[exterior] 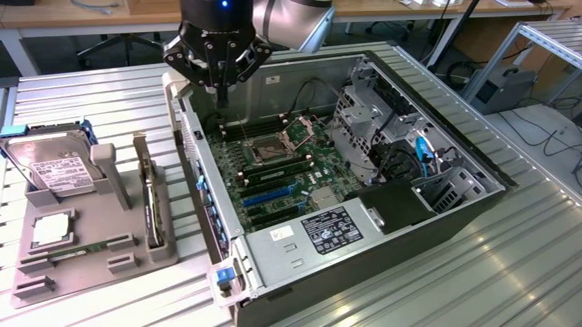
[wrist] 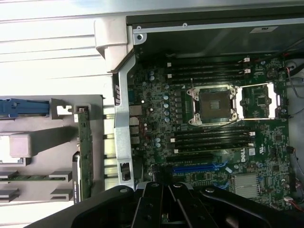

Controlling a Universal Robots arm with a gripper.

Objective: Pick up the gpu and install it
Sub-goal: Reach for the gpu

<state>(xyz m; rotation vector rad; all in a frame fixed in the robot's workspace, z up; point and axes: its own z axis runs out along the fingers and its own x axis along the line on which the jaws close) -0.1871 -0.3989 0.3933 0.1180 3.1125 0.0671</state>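
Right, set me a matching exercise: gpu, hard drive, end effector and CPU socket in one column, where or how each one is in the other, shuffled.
1. gpu
2. hard drive
3. end effector
4. CPU socket

A. on the motherboard, retention frame swung open
B. shut, above the open computer case
C. on edge in the grey holder, on its side nearest the case
D. white label, in the holder at the exterior view's far left

Pairs: 1-C, 2-D, 3-B, 4-A
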